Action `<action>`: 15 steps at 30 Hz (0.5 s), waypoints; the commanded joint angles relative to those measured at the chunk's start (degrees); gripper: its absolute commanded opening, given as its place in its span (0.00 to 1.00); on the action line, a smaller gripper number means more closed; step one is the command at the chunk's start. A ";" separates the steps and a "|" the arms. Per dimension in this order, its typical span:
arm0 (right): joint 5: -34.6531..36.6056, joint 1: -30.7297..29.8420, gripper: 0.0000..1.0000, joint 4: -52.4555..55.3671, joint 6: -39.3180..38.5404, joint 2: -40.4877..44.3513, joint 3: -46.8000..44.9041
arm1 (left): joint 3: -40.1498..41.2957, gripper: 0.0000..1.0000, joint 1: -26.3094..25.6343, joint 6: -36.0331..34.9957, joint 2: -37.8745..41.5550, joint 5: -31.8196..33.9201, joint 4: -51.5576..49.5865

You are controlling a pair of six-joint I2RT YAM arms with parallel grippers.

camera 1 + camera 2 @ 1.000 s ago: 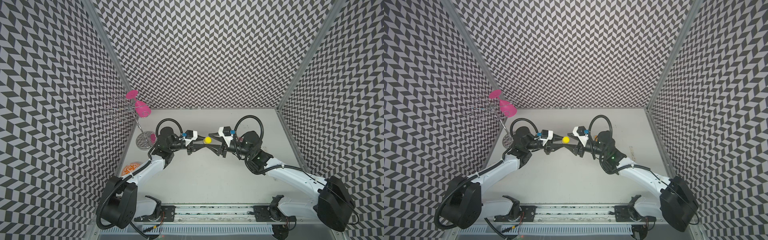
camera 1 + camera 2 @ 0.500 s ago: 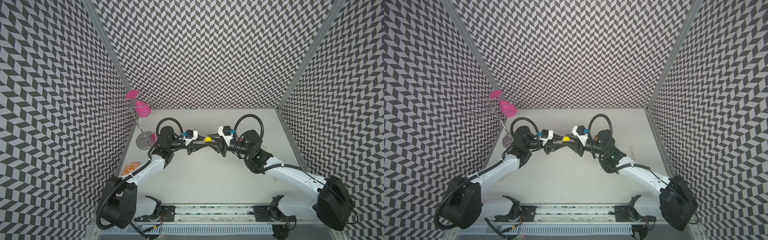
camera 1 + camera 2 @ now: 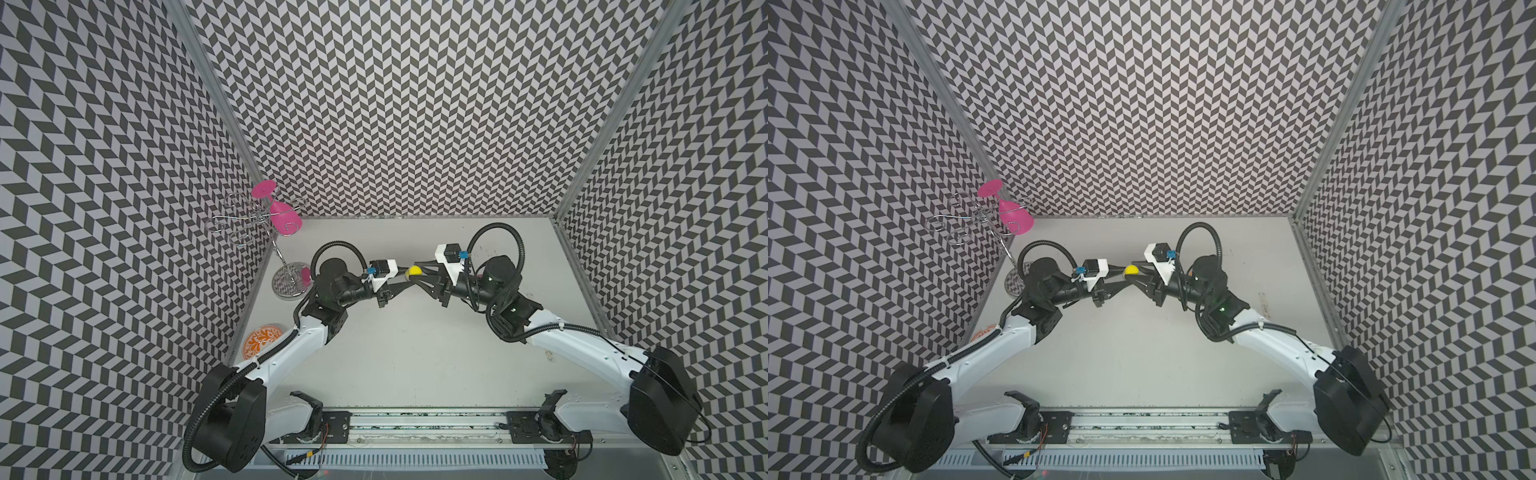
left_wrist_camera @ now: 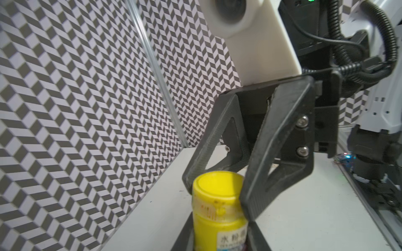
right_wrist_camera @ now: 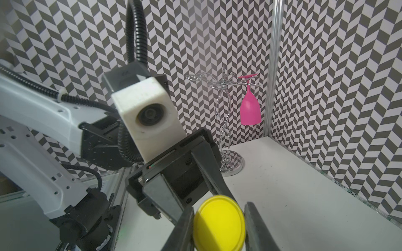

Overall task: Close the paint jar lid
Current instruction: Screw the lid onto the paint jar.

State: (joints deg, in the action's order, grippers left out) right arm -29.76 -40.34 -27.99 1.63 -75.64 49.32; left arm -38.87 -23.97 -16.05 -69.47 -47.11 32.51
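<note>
Bench (image 3: 415,365) open between the two arms, from the near edge to mid-depth. Orange plate (image 3: 262,340) at the left edge, beside the left arm. Beyond mid-bench, centred: left gripper (image 3: 401,283) clamped on the yellow jar (image 4: 217,228); right gripper (image 3: 420,270) closed on the lid (image 5: 218,219), which sits on the jar mouth. Far-right bench open. Far-left corner: wire stand (image 3: 291,280), pink glass (image 3: 284,218) hanging upside down.
</note>
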 commanded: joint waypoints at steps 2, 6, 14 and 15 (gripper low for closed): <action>3.68 -1.13 0.00 -1.41 5.06 -1.31 1.03 | 2.14 0.26 -0.25 -2.94 3.34 16.00 5.35; 6.07 -2.36 0.00 -0.62 8.41 -2.27 1.80 | 4.41 0.25 -0.95 -4.47 5.74 23.99 7.87; 16.73 -9.16 0.00 4.73 16.02 -5.60 6.07 | 9.08 0.25 -1.17 -7.04 10.48 37.88 14.70; 18.54 -9.89 0.00 5.20 17.32 -5.98 6.35 | 9.60 0.25 -1.14 -7.35 11.02 39.25 15.52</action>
State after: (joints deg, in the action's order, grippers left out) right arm -16.19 -47.40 -27.29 11.75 -80.58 54.96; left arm -29.61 -26.65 -20.34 -60.25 -23.75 39.35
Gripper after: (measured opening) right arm 0.331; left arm 0.317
